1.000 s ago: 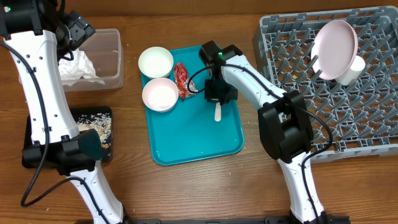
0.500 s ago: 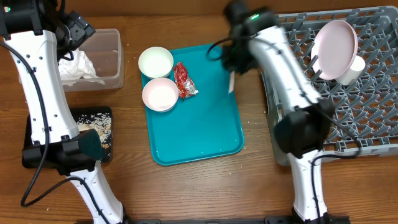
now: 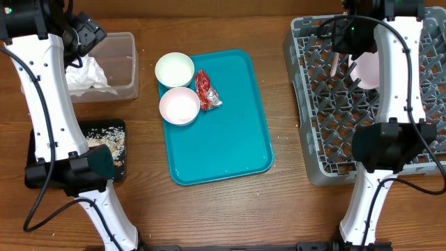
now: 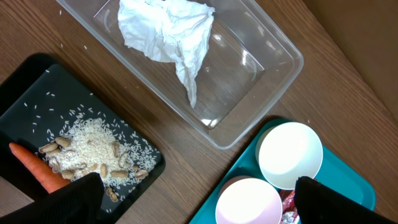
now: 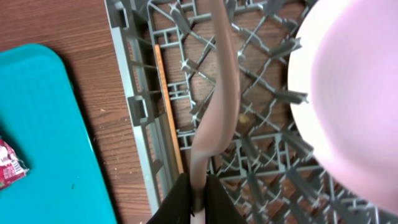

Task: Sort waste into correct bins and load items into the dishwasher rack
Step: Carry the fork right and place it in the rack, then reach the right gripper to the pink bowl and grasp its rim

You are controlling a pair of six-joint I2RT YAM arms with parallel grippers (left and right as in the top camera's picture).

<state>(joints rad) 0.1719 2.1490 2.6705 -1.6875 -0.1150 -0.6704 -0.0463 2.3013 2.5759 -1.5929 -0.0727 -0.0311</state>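
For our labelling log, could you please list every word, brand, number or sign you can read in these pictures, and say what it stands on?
No text can be read in any view.
The shiny red crinkled wrapper on the teal plastic serving tray shows pale patches that may be print, but they are too small and blurred to read.

Wooden table (image 3: 279, 202) carries four things directly: clear tub (image 3: 129, 66) at the far left, black tray (image 3: 97, 126) near it on the same side, teal tray (image 3: 223, 139) in the middle, grey rack (image 3: 327, 139) on the right. All four sit flat, none touching another.
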